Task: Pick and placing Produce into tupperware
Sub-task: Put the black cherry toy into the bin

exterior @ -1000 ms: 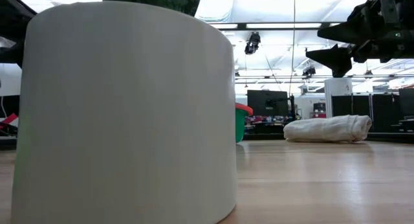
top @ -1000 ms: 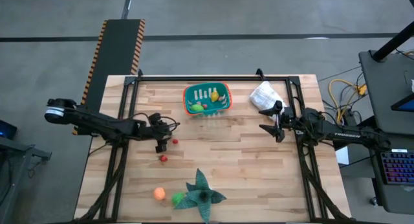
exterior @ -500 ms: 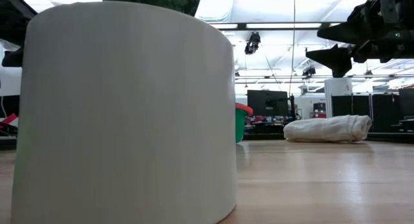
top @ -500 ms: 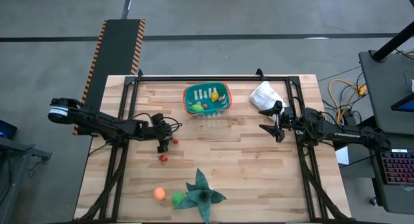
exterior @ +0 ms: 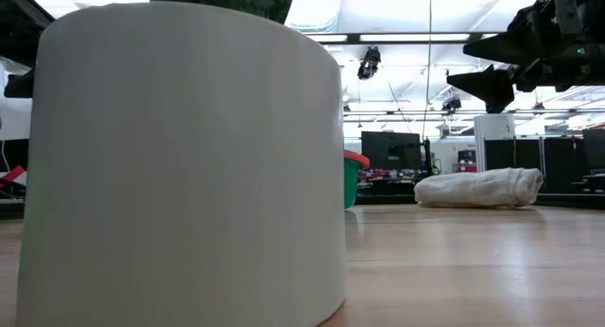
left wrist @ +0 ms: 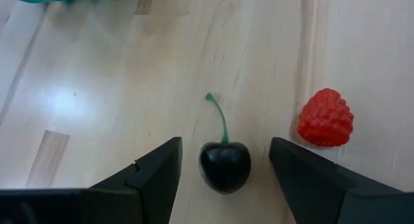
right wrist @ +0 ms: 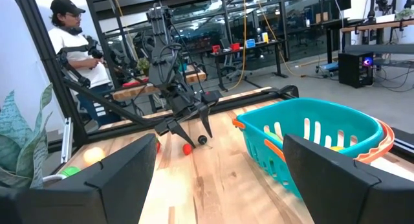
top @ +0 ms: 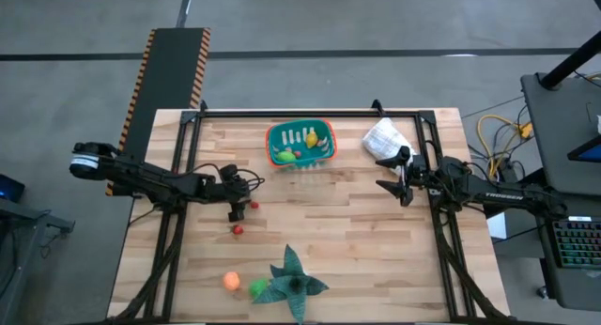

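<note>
My left gripper [top: 235, 198] is open and low over the table at its left middle. In the left wrist view [left wrist: 224, 146] its fingers stand on either side of a dark cherry [left wrist: 224, 166] with a green stem, which lies on the wood, with gaps on both sides. A red raspberry [left wrist: 325, 118] lies just past one finger; it also shows in the high view [top: 254, 205]. The teal tub [top: 300, 145] at the far middle holds yellow, green and red pieces. My right gripper [top: 399, 179] is open and empty, raised at the right.
An orange piece [top: 231, 281] and a green piece [top: 257, 287] lie near the leafy green thing [top: 293, 280]. A white bag [top: 385, 137] lies right of the tub. A white cylinder [exterior: 180, 157] blocks the low view. A person [right wrist: 77, 49] stands beyond the table.
My left gripper has kept still.
</note>
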Available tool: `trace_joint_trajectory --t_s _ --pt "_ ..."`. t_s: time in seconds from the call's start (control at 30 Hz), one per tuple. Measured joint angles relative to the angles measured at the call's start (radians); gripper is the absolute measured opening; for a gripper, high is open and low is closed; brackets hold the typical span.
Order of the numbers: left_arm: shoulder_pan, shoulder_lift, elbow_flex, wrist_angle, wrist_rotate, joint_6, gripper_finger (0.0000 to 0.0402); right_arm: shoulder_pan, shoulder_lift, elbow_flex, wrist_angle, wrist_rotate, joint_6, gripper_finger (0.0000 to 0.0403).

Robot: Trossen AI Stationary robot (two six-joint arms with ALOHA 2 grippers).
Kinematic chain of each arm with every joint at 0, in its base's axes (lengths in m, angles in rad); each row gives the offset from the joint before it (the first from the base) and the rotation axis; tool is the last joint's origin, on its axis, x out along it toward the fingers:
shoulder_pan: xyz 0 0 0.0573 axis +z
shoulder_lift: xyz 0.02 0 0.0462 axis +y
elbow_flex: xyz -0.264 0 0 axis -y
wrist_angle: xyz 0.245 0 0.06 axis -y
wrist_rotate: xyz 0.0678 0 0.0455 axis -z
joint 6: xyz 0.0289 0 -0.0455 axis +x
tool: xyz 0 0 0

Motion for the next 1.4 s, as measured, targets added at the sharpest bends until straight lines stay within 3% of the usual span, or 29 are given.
trace_joint_trajectory --t_s 0.87,1.4 --pt "0.003 0.0 0.004 -0.01 0.041 0.01 0.0087 0.0 0.0 0.0 0.0 0.015 0.0 0.0327" --pt "0.004 -0.011 0.097 -0.118 0.036 0.105 0.0089 0.0 0.0 0.0 0.0 0.015 -0.006 0.0327"
